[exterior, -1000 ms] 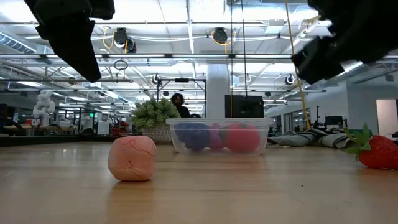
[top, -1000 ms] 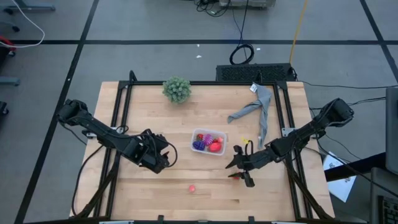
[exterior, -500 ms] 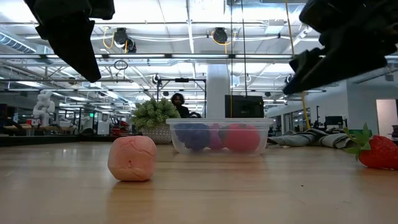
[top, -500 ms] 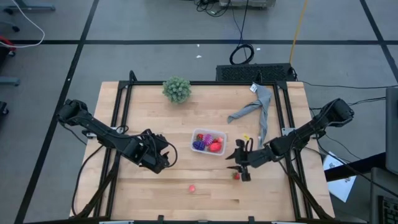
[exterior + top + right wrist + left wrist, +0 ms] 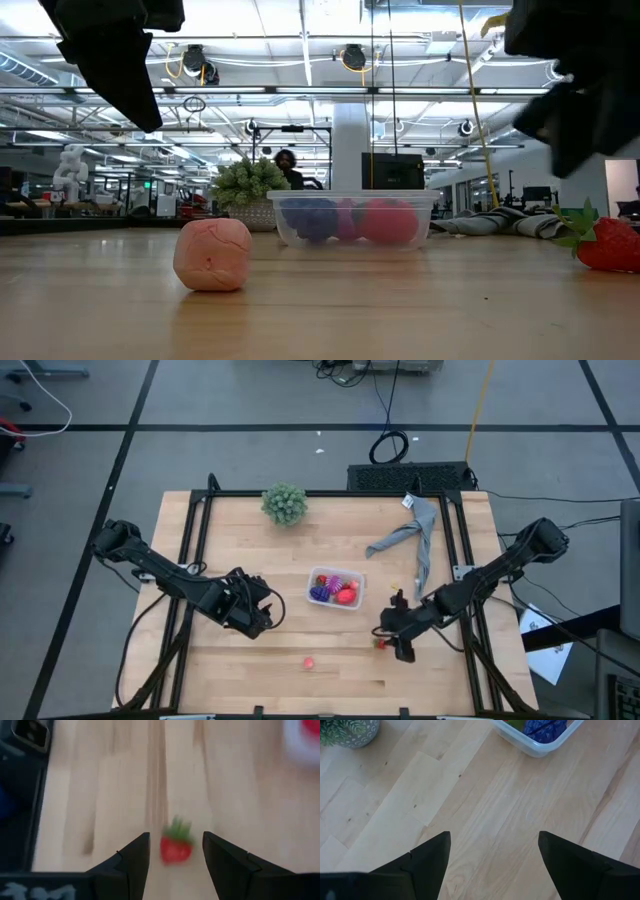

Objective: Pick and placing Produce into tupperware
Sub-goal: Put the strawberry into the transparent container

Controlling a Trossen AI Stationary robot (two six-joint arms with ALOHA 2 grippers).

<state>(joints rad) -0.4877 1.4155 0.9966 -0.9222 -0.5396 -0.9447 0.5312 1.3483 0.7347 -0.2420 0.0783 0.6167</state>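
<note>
Strawberry [image 5: 175, 848]: on table, below part-open fingers of right gripper [image 5: 175, 851], ungripped. Left gripper [image 5: 492, 857]: open, empty, beside container [image 5: 336, 589].

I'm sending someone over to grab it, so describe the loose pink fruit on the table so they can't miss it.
Start at the clear tupperware near the middle of the wooden table. Toward the front edge from it, the pink fruit lies alone on bare wood. Unlike the strawberry by the right gripper, it is round, pale pink and leafless.
</note>
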